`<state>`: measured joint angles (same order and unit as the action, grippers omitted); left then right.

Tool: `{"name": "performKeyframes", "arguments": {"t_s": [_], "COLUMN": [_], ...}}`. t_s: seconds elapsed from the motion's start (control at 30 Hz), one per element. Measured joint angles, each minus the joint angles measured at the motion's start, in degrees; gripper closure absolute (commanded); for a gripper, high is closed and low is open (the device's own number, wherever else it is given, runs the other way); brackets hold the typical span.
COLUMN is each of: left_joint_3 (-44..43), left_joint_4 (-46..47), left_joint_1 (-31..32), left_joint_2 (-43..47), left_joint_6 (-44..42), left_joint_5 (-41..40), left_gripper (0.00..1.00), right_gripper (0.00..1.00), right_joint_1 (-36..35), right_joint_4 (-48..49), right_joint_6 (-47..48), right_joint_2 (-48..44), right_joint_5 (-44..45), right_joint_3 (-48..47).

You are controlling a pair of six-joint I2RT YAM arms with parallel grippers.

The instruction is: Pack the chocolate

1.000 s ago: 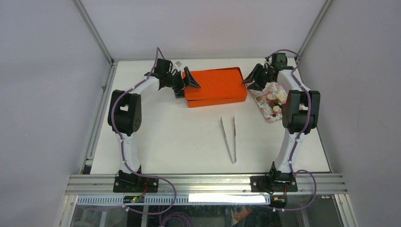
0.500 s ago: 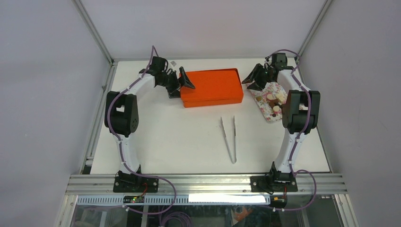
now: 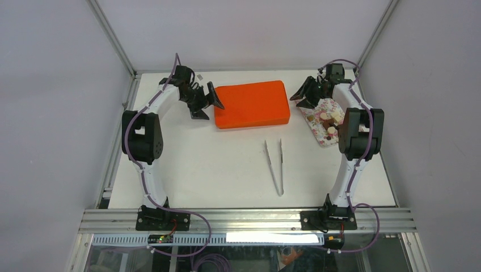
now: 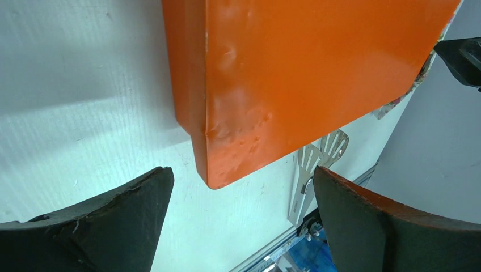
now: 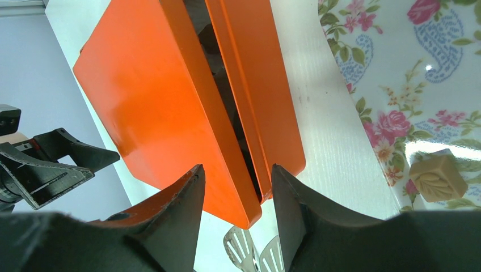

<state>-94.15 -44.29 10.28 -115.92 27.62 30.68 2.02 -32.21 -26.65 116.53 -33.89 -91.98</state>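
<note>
Left claw [image 3: 209, 110] and right claw [image 3: 296, 102], both spread, flank the far-edge tin [image 3: 249, 105], probably to lift its ajar lid [image 5: 153, 96] for the chocolate [image 5: 438, 177].

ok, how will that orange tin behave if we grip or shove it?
The orange tin looks glossy, so probably slippery to grip. Dents near its corner in the left wrist view suggest thin, light sheet metal. The right wrist view shows a gap between lid and base; a shove may slide the lid alone.
</note>
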Motion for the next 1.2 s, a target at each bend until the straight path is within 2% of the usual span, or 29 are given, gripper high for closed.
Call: {"name": "performKeyframes", "arguments": {"t_s": [0.3, 0.53, 0.67, 0.8, 0.9, 0.97, 1.1, 1.2], "left_joint_3": [0.0, 0.7, 1.3, 1.3, 1.1, 0.9, 0.8, 0.8], "left_joint_4": [-1.9, -0.4, 0.4, 1.0, 1.0, 1.0, 1.2, 1.7], "left_joint_1": [-0.4, -0.4, -0.4, -0.4, -0.4, -0.4, -0.6, -0.6], "left_joint_2": [0.8, 0.8, 0.8, 0.8, 0.8, 0.7, 0.7, 0.7], "left_joint_6": [-0.3, -0.2, -0.1, -0.1, -0.1, 0.0, 0.1, 0.8], "left_joint_5": [-2.1, -1.1, -0.1, 0.9, 0.9, 0.9, 0.9, 0.9], "left_gripper": [0.01, 0.17, 0.21, 0.19, 0.14, 0.13, 0.13, 0.13], "right_gripper": [0.5, 0.51, 0.51, 0.51, 0.51, 0.51, 0.51, 0.51], "right_joint_1": [0.0, -0.3, -0.5, -2.4, -8.1, -15.8, -27.2, -33.1], "right_joint_4": [0.0, 0.2, 1.0, 0.7, 1.7, 2.6, 5.9, 8.1], "right_joint_6": [0.1, 0.9, 1.1, 2.5, 3.4, 3.5, 2.2, 0.7], "right_joint_2": [0.0, -0.9, -10.1, -19.7, -26.3, -28.7, -29.6, -29.2], "right_joint_5": [0.0, 1.0, 4.5, 7.5, 10.7, 11.3, 12.9, 15.4], "right_joint_3": [0.0, 1.2, 11.0, 15.6, 20.0, 22.6, 26.8, 28.7]}}
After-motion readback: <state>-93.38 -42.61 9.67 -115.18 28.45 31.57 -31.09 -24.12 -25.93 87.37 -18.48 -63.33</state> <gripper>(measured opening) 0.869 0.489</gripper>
